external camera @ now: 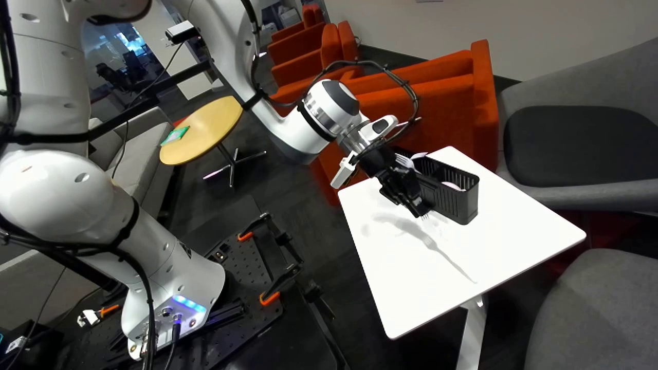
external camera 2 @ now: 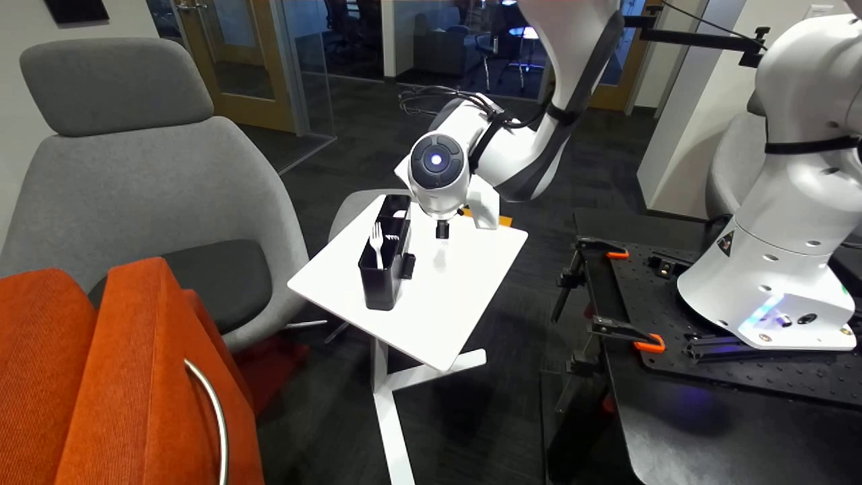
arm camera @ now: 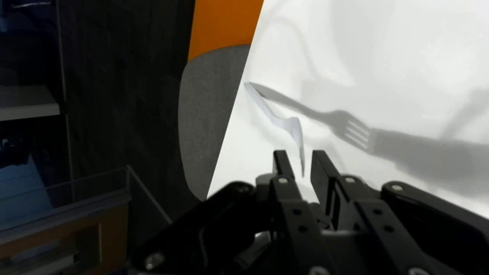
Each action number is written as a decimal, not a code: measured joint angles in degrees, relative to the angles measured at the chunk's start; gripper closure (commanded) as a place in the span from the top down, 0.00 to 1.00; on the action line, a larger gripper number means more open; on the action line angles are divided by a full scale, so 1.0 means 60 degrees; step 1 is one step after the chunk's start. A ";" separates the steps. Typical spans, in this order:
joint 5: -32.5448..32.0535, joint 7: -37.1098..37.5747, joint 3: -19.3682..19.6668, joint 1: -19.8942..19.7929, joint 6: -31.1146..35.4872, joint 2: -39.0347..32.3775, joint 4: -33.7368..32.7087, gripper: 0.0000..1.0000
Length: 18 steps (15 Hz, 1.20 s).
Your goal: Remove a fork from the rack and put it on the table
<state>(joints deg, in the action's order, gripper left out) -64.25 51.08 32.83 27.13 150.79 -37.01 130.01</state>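
A white fork shows in the wrist view, its handle end meeting its shadow near the edge of the white table. Its tines rise tilted between my gripper's fingertips, with a gap on both sides. The gripper is partly open and appears not to clamp the fork. In an exterior view, only the tines of this fork stand out just below the gripper. The black rack stands on the table beside the gripper. It also shows in an exterior view, with another white fork standing in it.
An orange chair and grey chairs stand close around the table. The robot's black base bench with clamps stands apart from the table. A round yellowish table is farther back. The white table's edge lies close to the fork's handle.
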 measured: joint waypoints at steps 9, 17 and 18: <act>-0.3198 0.0820 -0.2897 -0.3332 -0.0122 0.2340 0.0499 1.00; 0.0359 -0.4441 -0.3601 -0.5623 0.3088 0.4976 0.2597 1.00; 0.1239 -0.5280 -0.3668 -0.5726 0.3222 0.5108 0.2856 1.00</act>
<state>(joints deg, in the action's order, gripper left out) -56.82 19.40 10.82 -7.23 170.13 -6.36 147.14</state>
